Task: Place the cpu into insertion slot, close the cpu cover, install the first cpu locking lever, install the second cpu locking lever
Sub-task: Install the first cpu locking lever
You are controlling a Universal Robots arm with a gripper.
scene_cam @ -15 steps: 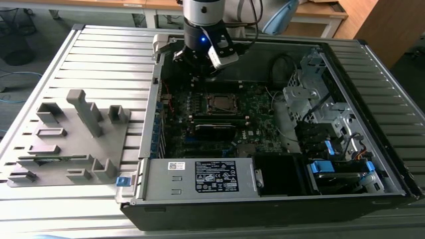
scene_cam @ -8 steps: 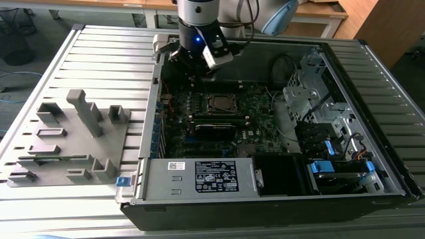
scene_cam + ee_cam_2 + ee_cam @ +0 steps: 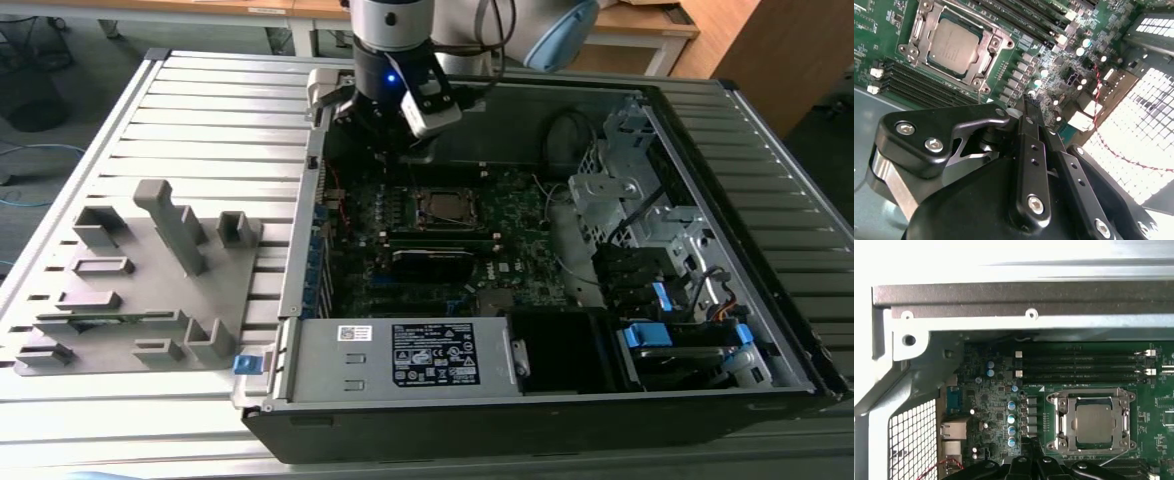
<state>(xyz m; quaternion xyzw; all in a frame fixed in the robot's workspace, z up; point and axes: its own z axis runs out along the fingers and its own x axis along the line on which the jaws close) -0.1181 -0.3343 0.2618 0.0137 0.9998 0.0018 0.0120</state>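
Gripper (image 3: pixel 384 150) down inside the open computer case (image 3: pixel 534 425), I hover over the board near the insertion slot (image 3: pixel 445 208) without touching it in the exterior view; the case lies on the slatted bench (image 3: pixel 200 110). In the second wrist view my fingers (image 3: pixel 1029 150) are drawn narrow, tips together with nothing between them. The cpu (image 3: pixel 954 42) already sits in its slot with the cpu cover (image 3: pixel 985 59) lying around it, though I cannot tell whether either locking lever is latched. In the first wrist view my gripper tips are just beside a row of small capacitors (image 3: pixel 1011 417), near the slot's corner. I judge the main risk to be a sideways slip, which could clip those capacitors or press the cover askew and load the cpu unevenly.
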